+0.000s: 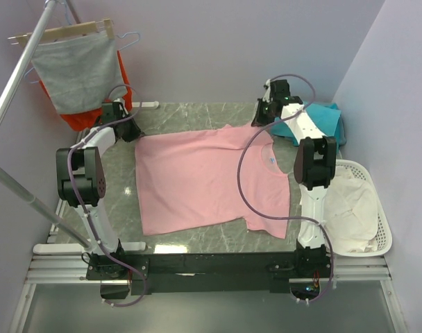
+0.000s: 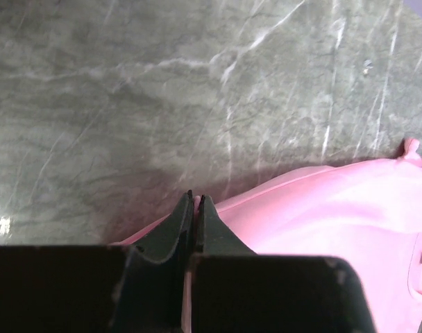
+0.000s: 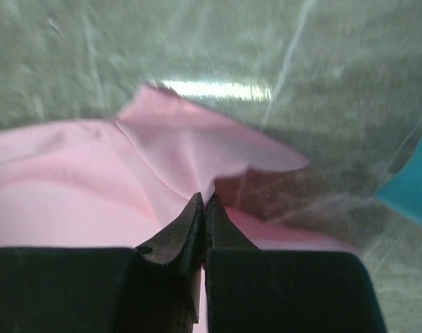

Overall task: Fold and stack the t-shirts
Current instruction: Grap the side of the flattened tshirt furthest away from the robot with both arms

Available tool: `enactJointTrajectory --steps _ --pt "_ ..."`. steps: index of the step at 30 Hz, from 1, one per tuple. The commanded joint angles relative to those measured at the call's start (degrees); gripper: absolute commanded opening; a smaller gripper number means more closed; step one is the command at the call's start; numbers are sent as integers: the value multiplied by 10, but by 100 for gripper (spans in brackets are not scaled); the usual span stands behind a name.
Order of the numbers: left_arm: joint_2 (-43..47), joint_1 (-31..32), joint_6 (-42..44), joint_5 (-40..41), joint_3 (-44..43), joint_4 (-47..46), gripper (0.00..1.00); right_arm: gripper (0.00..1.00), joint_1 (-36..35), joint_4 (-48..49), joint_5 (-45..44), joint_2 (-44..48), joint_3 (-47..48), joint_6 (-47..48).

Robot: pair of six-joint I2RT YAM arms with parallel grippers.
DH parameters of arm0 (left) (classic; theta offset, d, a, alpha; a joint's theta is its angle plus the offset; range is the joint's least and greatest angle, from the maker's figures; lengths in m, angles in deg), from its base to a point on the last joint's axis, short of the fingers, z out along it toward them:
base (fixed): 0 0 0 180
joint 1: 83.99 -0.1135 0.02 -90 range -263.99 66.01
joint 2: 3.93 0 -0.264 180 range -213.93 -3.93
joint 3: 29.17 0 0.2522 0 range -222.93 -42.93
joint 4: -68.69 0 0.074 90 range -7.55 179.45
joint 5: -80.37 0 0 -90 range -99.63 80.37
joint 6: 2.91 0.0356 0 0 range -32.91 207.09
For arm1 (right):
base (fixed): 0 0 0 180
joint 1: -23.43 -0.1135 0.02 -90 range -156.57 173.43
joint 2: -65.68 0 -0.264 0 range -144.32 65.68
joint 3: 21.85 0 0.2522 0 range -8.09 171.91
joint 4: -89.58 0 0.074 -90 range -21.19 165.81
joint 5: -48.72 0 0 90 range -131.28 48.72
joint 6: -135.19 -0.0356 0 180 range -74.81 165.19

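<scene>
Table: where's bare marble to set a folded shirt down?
Free: the near strip between the pink t-shirt and the black base rail, and the far strip between it and the wall. Crowded: the right side, with the teal t-shirt and laundry basket.

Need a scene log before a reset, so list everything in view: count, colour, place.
pink tee: 1, light pink, spread flat mid-table
teal tee: at least 1, teal, bunched at the table's far right corner
table: 1, grey-green marble look
basket: 1, white, right of the table
white cloths: count unclear, heaped in the basket
grey cloth: 1, on a wooden hanger, far left
orange-red garment: 1, behind the grey cloth
pole: 1, metal, far left
arms: 2, black and white, near edge
left pincer: shut on the pink tee's far left corner
right pincer: shut on its far right sleeve
</scene>
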Motion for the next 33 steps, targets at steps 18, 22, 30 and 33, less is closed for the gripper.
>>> enactJointTrajectory --steps 18,22,30,33 --pt "-18 7 -2 5 4 29 1 42 -68 28 -157 177 -279 -29" --pt "-25 8 -1 3 2 29 1 42 -54 9 -134 116 -202 -23" --pt "-32 7 4 9 -5 39 1 42 -44 -12 -105 49 -127 -27" --pt "-31 8 4 7 -4 40 1 43 -40 -14 -77 41 -128 -22"
